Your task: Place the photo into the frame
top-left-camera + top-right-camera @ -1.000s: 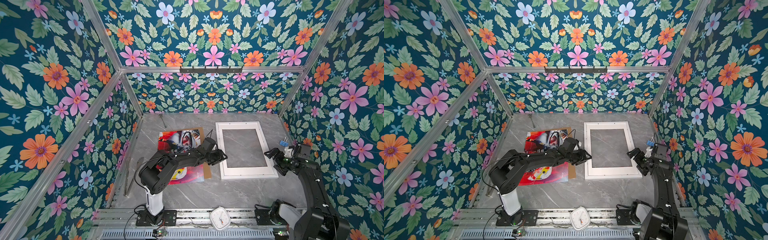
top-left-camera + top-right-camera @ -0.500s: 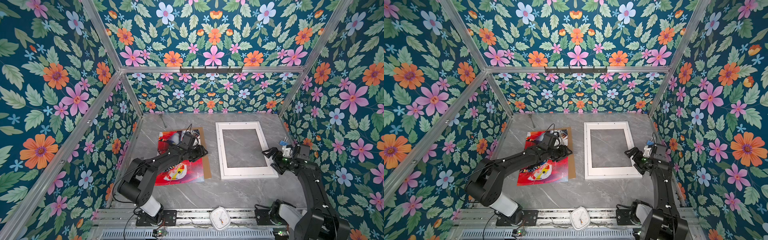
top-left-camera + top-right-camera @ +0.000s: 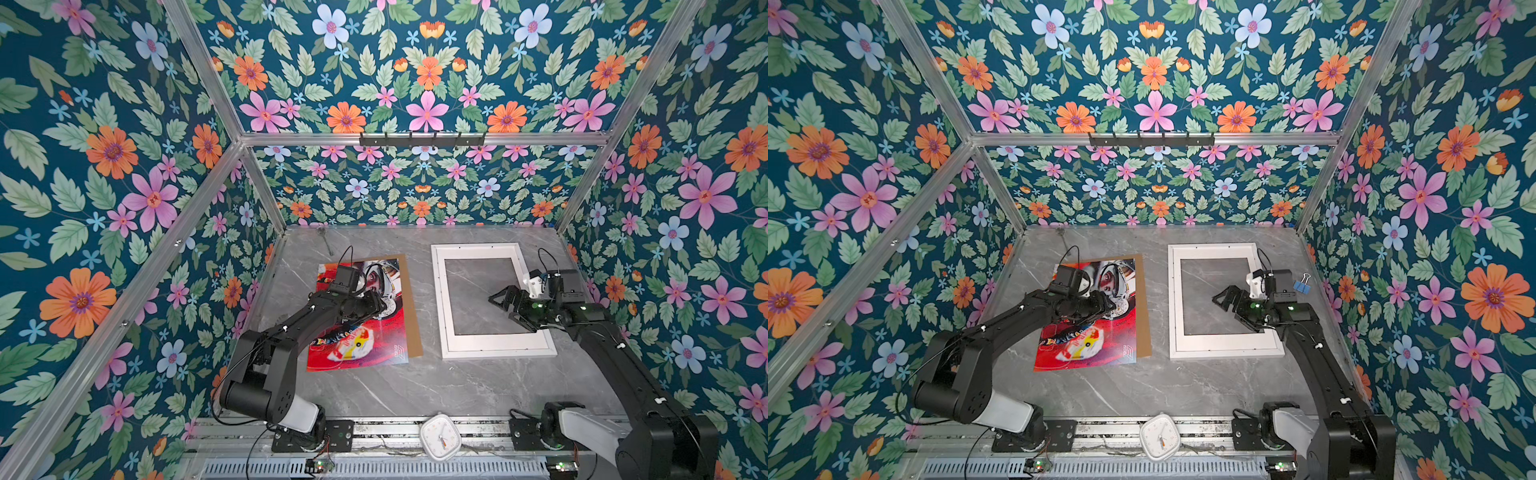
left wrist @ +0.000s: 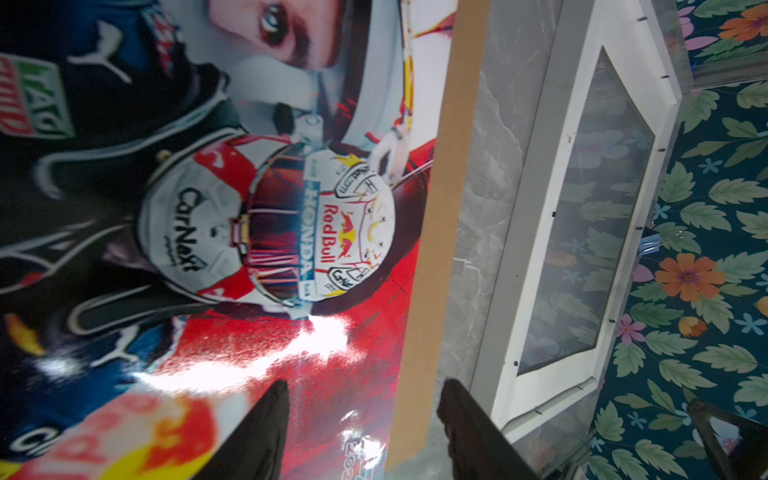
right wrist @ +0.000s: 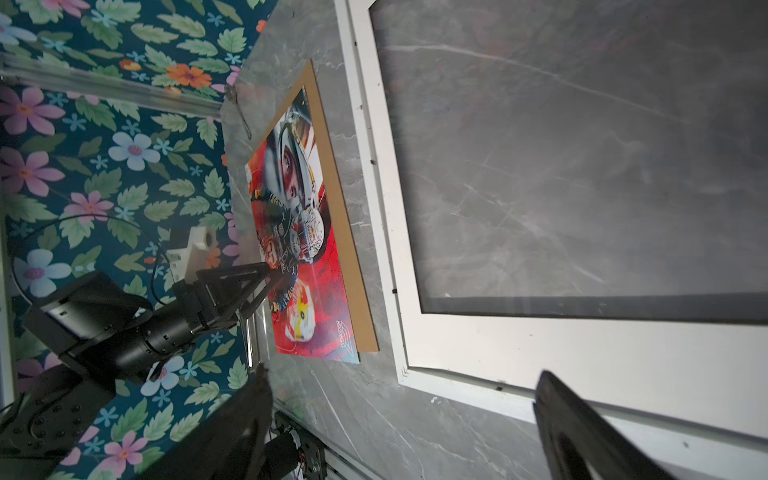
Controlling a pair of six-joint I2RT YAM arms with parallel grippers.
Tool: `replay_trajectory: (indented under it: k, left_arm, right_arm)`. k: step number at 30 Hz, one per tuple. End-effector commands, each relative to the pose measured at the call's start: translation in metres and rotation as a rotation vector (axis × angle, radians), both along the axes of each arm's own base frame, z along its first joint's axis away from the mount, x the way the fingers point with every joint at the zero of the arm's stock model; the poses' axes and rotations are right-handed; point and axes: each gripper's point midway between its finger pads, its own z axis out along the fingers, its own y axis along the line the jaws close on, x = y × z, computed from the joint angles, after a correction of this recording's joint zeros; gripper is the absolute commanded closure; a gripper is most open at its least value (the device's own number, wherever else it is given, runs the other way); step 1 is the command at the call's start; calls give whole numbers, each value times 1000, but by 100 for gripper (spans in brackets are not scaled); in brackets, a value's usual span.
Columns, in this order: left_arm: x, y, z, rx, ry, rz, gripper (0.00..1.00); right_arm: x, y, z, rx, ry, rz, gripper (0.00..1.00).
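Clock (image 3: 439, 436) nearest, on the front rail. Next, left gripper (image 4: 362, 390) partly spread, empty, over the right edge of the photo (image 3: 357, 345); right gripper (image 5: 403, 376) spread wide, empty, above the right side of the frame (image 3: 494, 347). Photo face up, skewed on a brown board (image 3: 408, 307), just left of the frame, not touching it. Probably light, floppy, slick, easily creased; best pinched at the near edge overhanging the board. Smooth grey marbled table (image 3: 415, 390); floral walls (image 3: 415, 195) behind
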Motion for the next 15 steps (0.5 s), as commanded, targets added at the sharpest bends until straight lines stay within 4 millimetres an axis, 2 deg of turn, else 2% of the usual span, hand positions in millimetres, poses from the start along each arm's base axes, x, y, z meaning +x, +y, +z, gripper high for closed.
replay_trajectory:
  k: [1, 4, 8, 13, 15]
  left_arm:
    - [-13, 17, -9, 45, 31, -20, 38]
    - [-23, 30, -15, 67, 49, -13, 38]
    - [-39, 44, -21, 85, 80, -7, 37]
    - [-53, 51, -30, 89, 118, -6, 37]
    - [-57, 51, -33, 88, 132, -11, 37]
  right_arm:
    - [8, 24, 4, 4, -36, 58, 3]
    - [6, 57, 3, 53, -48, 177, 3]
    - [-5, 97, -8, 43, -17, 319, 4]
    - [-18, 147, -22, 38, 21, 468, 5]
    - [-24, 165, -28, 58, 41, 520, 9]
